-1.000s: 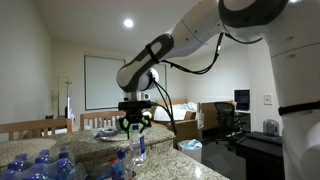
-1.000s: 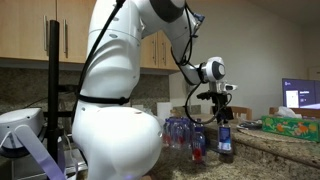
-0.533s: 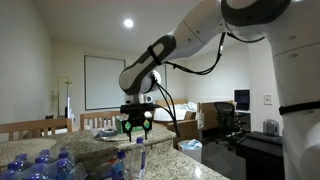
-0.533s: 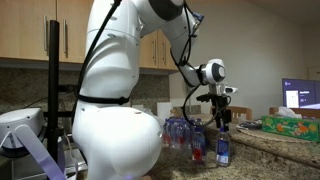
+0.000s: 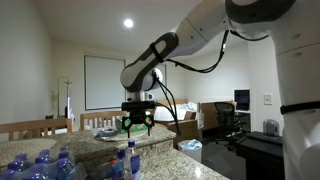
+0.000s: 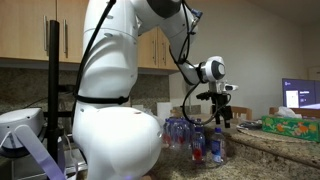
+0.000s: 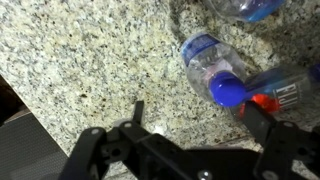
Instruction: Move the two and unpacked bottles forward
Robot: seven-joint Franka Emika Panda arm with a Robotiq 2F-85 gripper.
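My gripper point(image 5: 137, 123) point(image 6: 222, 114) hangs open above the granite counter point(image 7: 90, 60), holding nothing. Just below it, a clear water bottle with a blue cap point(image 7: 216, 72) point(image 6: 217, 147) point(image 5: 130, 161) stands upright and free of the fingers. In the wrist view the gripper point(image 7: 200, 120) shows both fingers spread wide, and the cap sits between them, closer to the right finger. A bottle with a red label point(image 6: 199, 150) point(image 7: 278, 94) stands right beside the blue-capped one. A wrapped pack of bottles point(image 6: 178, 131) point(image 5: 35, 166) sits behind them.
Another bottle point(image 7: 245, 8) lies at the top edge of the wrist view. The counter's edge point(image 7: 40, 125) runs along the lower left there. A green box rests on the counter further along. A plate point(image 5: 108, 135) sits behind the gripper.
The gripper opened its jaws and let the blue-capped bottle go just above the counter. It now sits slightly higher, clear of the bottle.
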